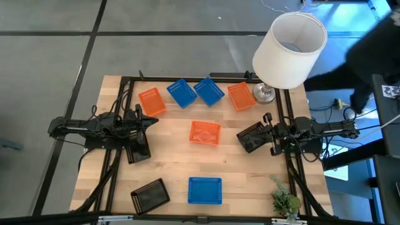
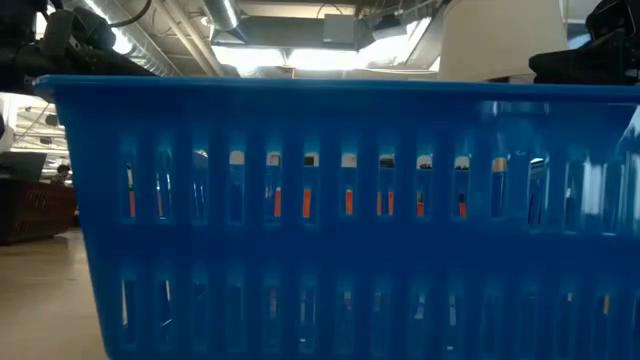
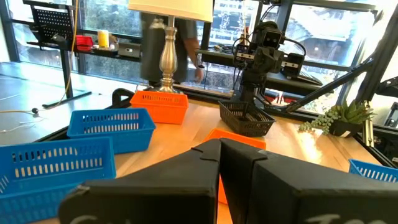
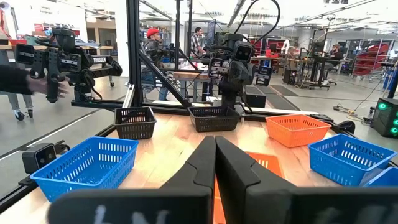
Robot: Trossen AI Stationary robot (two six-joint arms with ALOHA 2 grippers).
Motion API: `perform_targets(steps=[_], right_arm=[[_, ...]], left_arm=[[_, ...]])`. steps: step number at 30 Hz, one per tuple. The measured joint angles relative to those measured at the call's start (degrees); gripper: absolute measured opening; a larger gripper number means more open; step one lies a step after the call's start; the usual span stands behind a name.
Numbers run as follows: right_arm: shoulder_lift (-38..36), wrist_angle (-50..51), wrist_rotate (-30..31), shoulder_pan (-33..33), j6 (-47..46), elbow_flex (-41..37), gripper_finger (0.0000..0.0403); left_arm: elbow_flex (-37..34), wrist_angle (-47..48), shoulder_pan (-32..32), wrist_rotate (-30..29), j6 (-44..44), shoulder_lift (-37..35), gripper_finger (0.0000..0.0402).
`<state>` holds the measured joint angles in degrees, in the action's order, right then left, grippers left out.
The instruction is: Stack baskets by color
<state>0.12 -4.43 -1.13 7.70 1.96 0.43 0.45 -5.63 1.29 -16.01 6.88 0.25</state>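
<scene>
Three orange baskets [image 1: 151,101] [image 1: 240,96] [image 1: 205,132] and two blue baskets [image 1: 182,92] [image 1: 209,91] rest on their bottoms across the table's far half and middle. A third blue basket [image 1: 205,190] stands at the near edge; its wall fills the low view [image 2: 320,220]. Black baskets sit near left [image 1: 150,194], under my left arm [image 4: 213,118] and under my right arm [image 3: 247,118]. My left gripper [image 1: 155,120] [image 3: 217,155] is shut at the left, holding nothing. My right gripper [image 1: 244,132] [image 4: 214,155] is shut at the right, also holding nothing.
A lamp with a large white shade [image 1: 290,47] and metal foot [image 1: 264,94] stands at the far right corner. A small green plant [image 1: 284,201] sits at the near right corner. A dark frame [image 1: 125,112] runs around the table. A person's hand [image 4: 53,84] shows beyond the table.
</scene>
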Motion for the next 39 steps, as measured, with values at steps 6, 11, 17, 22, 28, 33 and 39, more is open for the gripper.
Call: perform_targets(steps=[6, 11, 17, 22, 28, 33, 39], right_arm=[[0.02, 0.00, -0.02, 0.01, -0.18, 0.00, 0.0012], [0.00, 0.00, -0.02, 0.00, -0.16, 0.00, 0.0012], [0.01, -0.01, 0.00, 0.01, -0.16, 0.00, 0.0012], [0.63, 0.24, 0.35, 0.01, -0.20, 1.54, 0.0012], [5.00, 7.90, 4.83, 0.01, -0.06, 9.06, 0.0012], [10.51, 13.92, 6.06, -0.02, 0.04, 16.80, 0.0012], [16.04, 20.81, 6.06, -0.02, 1.80, 24.50, 0.0012]], left_arm=[[1.47, -1.83, -0.04, -0.67, -7.27, 0.02, 0.0000], [11.91, 6.40, -0.03, 3.54, -11.83, 1.64, 0.0000], [28.39, 28.33, -0.03, 3.46, -9.29, 13.77, 0.0000], [39.37, 44.56, 0.08, 4.46, 0.01, 27.53, 0.0000], [48.07, 62.19, 2.62, 11.85, 16.74, 40.69, 0.0000], [48.34, 66.15, 5.65, 20.94, 28.78, 44.72, 0.0000], [47.93, 64.56, 7.44, 23.99, 40.00, 45.58, 0.0000]])
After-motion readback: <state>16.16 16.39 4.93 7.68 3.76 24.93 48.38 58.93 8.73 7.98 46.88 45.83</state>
